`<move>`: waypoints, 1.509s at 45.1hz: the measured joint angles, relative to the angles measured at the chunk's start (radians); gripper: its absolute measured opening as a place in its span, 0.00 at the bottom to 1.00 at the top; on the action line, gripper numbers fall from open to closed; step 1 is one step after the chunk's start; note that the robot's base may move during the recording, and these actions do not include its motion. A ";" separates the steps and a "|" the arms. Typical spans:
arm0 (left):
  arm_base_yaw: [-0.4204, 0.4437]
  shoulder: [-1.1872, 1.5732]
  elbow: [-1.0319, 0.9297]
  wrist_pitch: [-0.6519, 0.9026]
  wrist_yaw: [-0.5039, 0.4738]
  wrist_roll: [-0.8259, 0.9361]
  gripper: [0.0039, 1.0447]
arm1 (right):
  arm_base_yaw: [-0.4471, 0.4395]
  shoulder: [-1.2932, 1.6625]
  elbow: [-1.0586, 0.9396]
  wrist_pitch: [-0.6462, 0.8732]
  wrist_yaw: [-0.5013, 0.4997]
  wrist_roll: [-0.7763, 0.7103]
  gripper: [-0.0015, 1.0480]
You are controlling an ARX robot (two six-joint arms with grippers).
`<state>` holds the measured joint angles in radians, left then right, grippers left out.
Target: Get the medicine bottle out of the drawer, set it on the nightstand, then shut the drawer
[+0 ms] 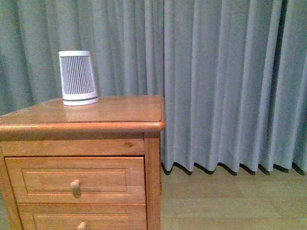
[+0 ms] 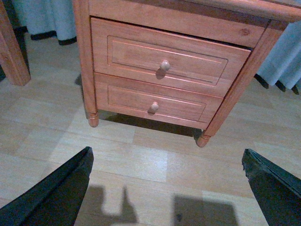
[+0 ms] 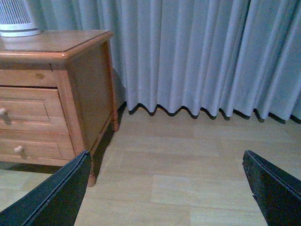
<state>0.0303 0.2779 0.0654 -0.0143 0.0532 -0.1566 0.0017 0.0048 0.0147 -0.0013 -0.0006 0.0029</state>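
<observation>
The reddish-brown nightstand stands at the left of the front view. Its upper drawer is pushed in, with a round knob at its middle. In the left wrist view that drawer shows a thin dark gap along its top edge. The medicine bottle is hidden. My left gripper hangs open over the floor in front of the nightstand, holding nothing. Over bare floor to the right of the nightstand, my right gripper is open and holds nothing. Neither arm shows in the front view.
A large white ribbed tapered cylinder stands at the back of the nightstand top. The shallower lower drawer is pushed in. Grey curtains hang behind. A wooden post stands left of the nightstand. Pale wood floor lies around.
</observation>
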 joint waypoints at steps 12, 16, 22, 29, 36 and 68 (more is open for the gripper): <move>-0.025 0.903 0.196 0.785 -0.079 0.027 0.94 | 0.000 0.000 0.000 0.000 0.000 0.000 0.93; -0.059 1.141 0.301 0.910 -0.093 0.050 0.94 | 0.000 0.000 0.000 0.000 0.000 0.000 0.93; -0.090 1.388 0.442 0.988 -0.112 0.084 0.94 | 0.000 0.000 0.000 0.000 0.000 0.000 0.93; -0.105 1.627 0.605 1.036 -0.137 0.114 0.94 | 0.000 0.000 0.000 0.000 0.000 0.000 0.93; -0.123 1.803 0.741 1.055 -0.130 0.153 0.94 | 0.000 0.000 0.000 0.000 0.000 0.000 0.93; -0.127 2.140 1.158 0.924 -0.126 0.164 0.94 | 0.000 0.000 0.000 0.000 0.000 0.000 0.93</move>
<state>-0.0971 2.4176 1.2236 0.9100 -0.0723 0.0078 0.0017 0.0048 0.0147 -0.0013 -0.0006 0.0029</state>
